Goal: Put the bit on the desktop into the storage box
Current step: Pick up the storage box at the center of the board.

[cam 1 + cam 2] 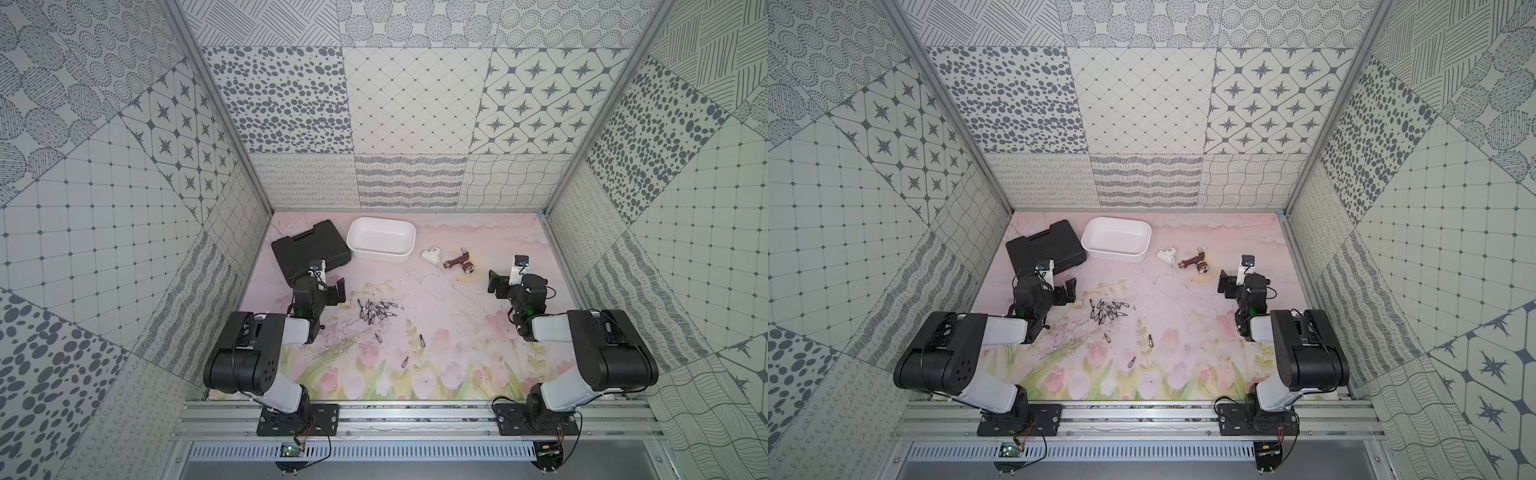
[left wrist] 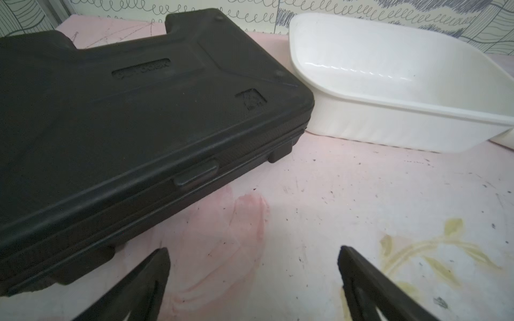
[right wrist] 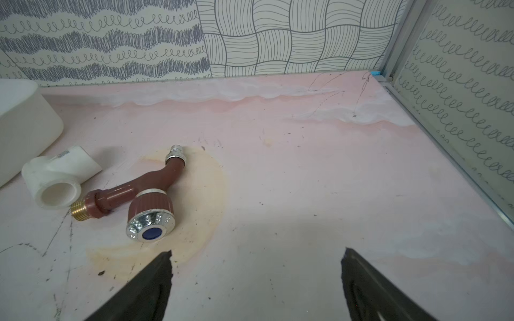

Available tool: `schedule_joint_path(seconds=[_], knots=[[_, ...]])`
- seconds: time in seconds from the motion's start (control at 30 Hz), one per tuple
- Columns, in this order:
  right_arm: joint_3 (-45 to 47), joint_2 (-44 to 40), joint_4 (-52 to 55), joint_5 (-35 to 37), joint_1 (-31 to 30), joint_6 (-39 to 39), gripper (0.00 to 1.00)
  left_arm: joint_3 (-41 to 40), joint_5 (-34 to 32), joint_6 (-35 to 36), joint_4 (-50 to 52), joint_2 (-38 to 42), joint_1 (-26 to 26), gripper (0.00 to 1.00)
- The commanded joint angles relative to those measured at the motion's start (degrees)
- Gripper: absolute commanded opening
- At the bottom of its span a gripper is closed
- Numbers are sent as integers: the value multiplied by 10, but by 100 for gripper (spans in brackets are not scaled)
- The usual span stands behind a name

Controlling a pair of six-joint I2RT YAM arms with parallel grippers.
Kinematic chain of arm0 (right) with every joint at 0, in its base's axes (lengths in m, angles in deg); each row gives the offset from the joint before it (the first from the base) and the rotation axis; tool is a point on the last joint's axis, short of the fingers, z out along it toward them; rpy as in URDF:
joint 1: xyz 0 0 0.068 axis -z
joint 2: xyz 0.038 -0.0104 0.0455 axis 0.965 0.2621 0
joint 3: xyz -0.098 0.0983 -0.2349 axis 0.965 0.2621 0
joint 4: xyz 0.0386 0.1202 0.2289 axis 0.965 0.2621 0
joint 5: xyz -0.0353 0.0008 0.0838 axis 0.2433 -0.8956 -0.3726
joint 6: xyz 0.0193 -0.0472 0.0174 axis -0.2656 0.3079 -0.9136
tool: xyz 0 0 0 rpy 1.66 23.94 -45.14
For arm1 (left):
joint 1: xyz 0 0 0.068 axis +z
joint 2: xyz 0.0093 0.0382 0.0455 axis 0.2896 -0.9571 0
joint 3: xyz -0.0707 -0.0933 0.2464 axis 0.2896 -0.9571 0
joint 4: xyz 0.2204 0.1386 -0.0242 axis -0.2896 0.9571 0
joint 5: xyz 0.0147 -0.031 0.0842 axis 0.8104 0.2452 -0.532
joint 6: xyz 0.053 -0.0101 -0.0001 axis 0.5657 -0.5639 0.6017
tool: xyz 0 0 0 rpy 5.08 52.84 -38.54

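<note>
Hovering empty: left end effector (image 2: pixel 253 250) and right end effector (image 3: pixel 258 251) both spread apart. Risk: bits (image 1: pixel 376 309) clumped on desk (image 1: pixel 457 316); pinch may scatter them before far storage box (image 1: pixel 382 254).

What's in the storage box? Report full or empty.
Empty: the storage box shows only bare white floor in both top views; the bits lie on the desktop.

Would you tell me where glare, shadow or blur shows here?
Left wrist view: glare streak inside the white plastic storage box, black hard-shell case dark. Right wrist view: soft shadow on the pink desktop. In both top views: small metal bits blurry.
</note>
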Motion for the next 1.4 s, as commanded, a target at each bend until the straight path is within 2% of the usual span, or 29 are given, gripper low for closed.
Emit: schedule_joint_path(seconds=[0.0,0.53,0.63,0.73,0.87,1.03,1.23,1.37], knots=[[-9,-5,-14,7,-3,4,97,4,5,-1,-17,-1,1,99],[-7,-6,-16,-8,4,-1,97,4,5,-1,-17,-1,1,99],[-2,-17,-17,9,4,-8,97,6,3,2,-12,9,1,99],[10,-76,17,25,4,-15,97,28,-4,-1,85,71,0,99],[-9,-174,155,30,4,-37,97,37,-36,-6,160,159,-9,99],[-73,-245,337,5,3,-125,97,91,-65,-100,327,252,-14,99],[-173,-215,468,-65,-22,-222,97,176,-35,-221,544,305,-13,99],[-270,-143,558,-78,-64,-247,97,208,-4,-243,647,329,-13,99]])
